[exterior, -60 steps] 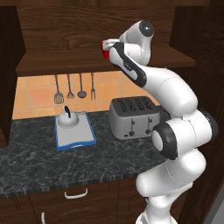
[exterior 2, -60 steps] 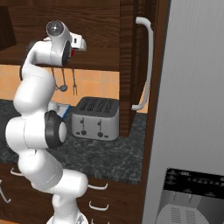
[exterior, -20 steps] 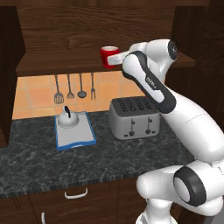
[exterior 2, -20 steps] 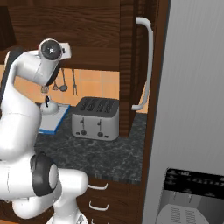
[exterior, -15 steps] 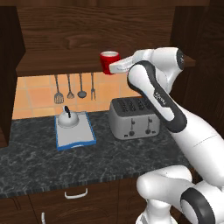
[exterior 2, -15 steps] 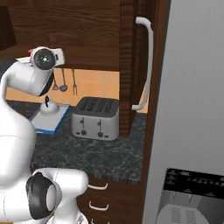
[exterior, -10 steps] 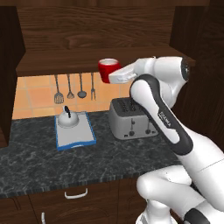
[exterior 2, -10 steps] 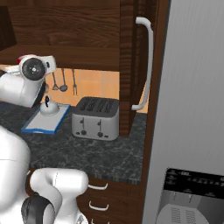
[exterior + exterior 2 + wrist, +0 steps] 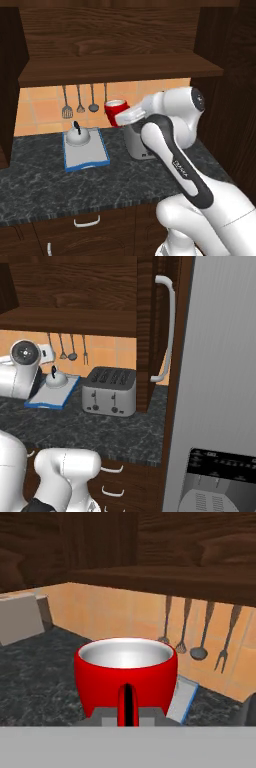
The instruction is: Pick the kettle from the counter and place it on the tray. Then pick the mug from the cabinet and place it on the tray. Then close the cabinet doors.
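Observation:
In the left base view my gripper (image 9: 121,119) is shut on the red mug (image 9: 115,111), which hangs upright in the air below the cabinet shelf (image 9: 120,68), right of the tray. The hand view shows the mug (image 9: 125,674) close up, pale inside, its handle (image 9: 127,704) toward me between the fingers. The small white kettle (image 9: 78,135) stands on the far end of the blue-rimmed tray (image 9: 87,155) on the dark counter (image 9: 60,185). From the right, the kettle (image 9: 56,378) and tray (image 9: 50,394) sit just right of my arm. The cabinet door (image 9: 150,331) stands open.
A silver toaster (image 9: 110,391) stands on the counter right of the tray, partly hidden by my arm in the left base view. Utensils (image 9: 79,100) hang on the orange tiled wall. A grey fridge (image 9: 220,381) fills the right. Drawers (image 9: 87,220) lie below the counter.
The arm has brought the mug off the cabinet shelf and down to the left, below shelf level and nearer the tray. Kettle and tray have not moved.

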You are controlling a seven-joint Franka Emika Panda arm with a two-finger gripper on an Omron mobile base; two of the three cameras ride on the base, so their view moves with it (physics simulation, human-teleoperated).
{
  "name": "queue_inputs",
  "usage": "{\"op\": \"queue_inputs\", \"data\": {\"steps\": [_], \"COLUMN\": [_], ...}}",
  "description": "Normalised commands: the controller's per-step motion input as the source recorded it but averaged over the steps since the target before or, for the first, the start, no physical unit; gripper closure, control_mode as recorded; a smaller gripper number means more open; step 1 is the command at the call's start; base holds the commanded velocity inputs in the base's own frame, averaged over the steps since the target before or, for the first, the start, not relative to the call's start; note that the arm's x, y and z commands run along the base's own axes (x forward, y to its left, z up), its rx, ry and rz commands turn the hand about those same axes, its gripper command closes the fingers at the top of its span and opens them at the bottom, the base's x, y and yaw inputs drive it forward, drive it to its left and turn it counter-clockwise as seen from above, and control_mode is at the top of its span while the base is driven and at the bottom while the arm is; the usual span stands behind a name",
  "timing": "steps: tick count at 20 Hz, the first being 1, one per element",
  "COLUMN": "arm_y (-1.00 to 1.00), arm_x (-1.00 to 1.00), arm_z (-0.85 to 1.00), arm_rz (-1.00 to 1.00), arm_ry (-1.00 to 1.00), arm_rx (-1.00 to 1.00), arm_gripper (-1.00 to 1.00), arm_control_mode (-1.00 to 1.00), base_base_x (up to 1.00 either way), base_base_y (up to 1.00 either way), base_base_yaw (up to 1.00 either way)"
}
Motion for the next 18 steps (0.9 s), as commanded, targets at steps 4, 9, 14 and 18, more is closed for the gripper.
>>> {"op": "queue_inputs", "data": {"steps": [4,9,14,18], "arm_y": [0.24,0.25,0.26,0.24], "arm_x": [0.17,0.26,0.41,0.5], "arm_z": [-0.87,-0.83,-0.68,-0.46], "arm_rz": [0.03,0.09,0.08,0.02], "arm_ry": [0.24,0.12,0.01,0.0], "arm_rx": [-0.09,-0.05,-0.09,-0.08], "arm_gripper": [1.0,1.0,1.0,1.0], "arm_control_mode": [-1.0,-1.0,-1.0,-1.0], "base_base_x": [0.0,0.0,0.0,0.0], "base_base_y": [0.0,0.0,0.0,0.0], "base_base_yaw": [0.0,0.0,0.0,0.0]}}
